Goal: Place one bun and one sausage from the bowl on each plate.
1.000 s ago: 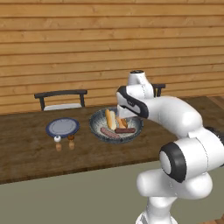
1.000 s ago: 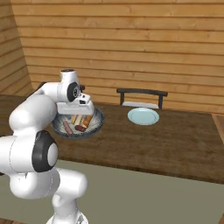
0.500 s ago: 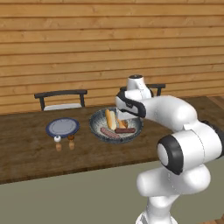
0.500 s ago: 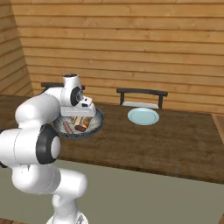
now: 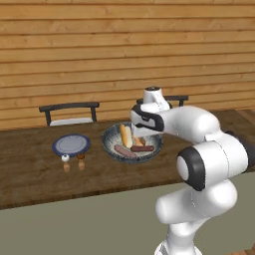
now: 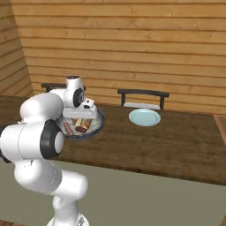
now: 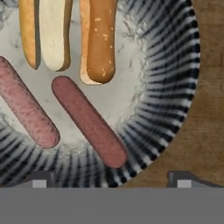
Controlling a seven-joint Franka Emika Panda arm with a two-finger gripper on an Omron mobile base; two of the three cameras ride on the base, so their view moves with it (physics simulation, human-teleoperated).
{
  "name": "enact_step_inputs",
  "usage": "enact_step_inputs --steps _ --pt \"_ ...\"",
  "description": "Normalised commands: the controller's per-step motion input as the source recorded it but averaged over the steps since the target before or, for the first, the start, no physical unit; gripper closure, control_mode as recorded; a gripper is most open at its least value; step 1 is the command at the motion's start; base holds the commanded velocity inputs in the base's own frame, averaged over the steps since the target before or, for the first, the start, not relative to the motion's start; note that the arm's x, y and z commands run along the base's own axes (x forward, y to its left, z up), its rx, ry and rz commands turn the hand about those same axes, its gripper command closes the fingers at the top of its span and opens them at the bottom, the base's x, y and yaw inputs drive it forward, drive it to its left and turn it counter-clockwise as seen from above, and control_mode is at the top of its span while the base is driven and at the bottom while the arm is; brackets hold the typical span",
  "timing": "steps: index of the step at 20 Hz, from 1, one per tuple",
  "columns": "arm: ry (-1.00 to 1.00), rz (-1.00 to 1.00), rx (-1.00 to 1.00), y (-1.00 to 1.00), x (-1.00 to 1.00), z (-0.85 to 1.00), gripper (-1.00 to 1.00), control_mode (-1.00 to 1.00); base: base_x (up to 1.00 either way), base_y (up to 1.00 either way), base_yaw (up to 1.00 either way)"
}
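My gripper (image 7: 108, 178) hung wide open and empty over the bowl (image 5: 110, 144) on the table (image 5: 30, 174), two buns (image 7: 99, 39) and two sausages (image 7: 89, 120) below. Salt and pepper shakers (image 5: 72, 162) stood near the left plate (image 5: 71, 145). My arm hid part of the bowl.

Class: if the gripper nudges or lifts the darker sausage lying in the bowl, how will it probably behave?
The sausage is a smooth round cylinder, so a sideways nudge would likely roll it. It looks firm, probably staying straight when lifted. Its glossy skin may slip between the open gripper's narrow tips.
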Motion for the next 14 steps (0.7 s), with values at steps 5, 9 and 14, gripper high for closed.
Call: enact_step_inputs --steps 5,9,14 --pt "0.06 0.00 0.00 0.00 0.10 -0.29 -1.00 -1.00 0.00 0.00 0.00" --pt "0.08 0.03 0.00 0.04 0.00 -0.35 -1.00 -1.00 0.00 0.00 0.00" --pt "0.05 0.07 0.00 0.04 0.05 -0.30 -1.00 -1.00 0.00 0.00 0.00"
